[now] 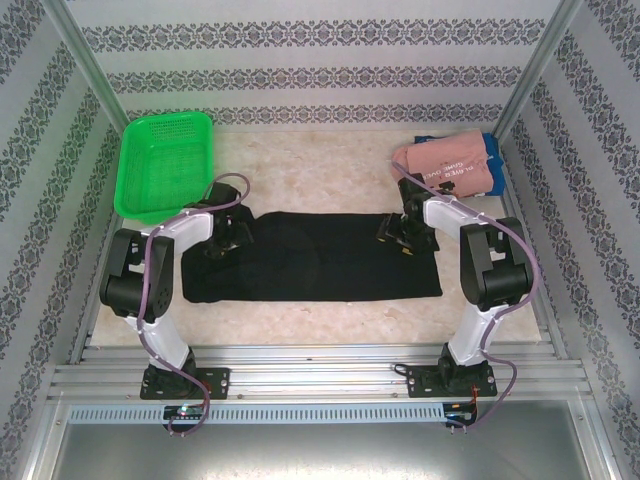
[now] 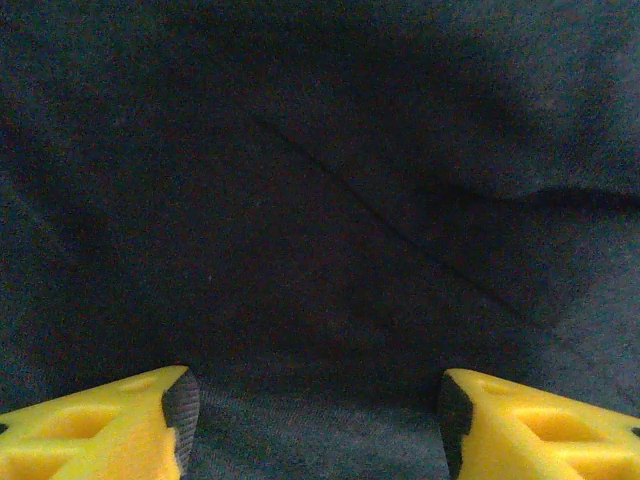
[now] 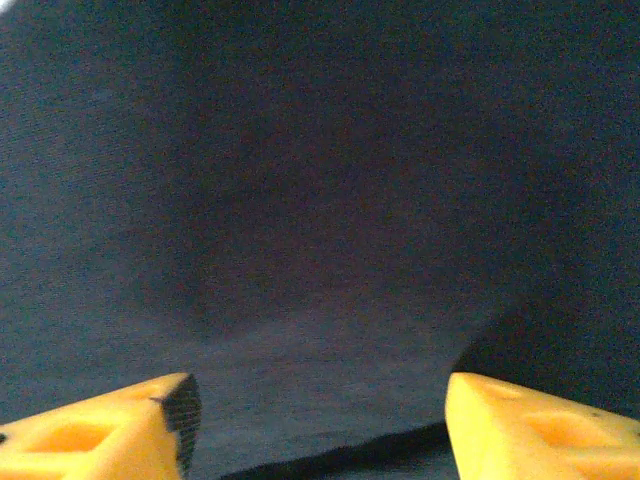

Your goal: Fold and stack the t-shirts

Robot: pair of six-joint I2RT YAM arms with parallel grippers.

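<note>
Beige marbled tabletop, patterned walls around. Far left corner: green mesh basket. Centre: black t-shirt spread flat as wide rectangle. Left gripper low over shirt's upper left part, yellow fingers spread apart, nothing pinched, black cloth beneath. Right gripper low over shirt's upper right edge, jaws likewise apart. Far right corner: folded pink t-shirt lying on blue t-shirt.

Patterned wallpaper walls; pale marbled tabletop; aluminium frame posts.
</note>
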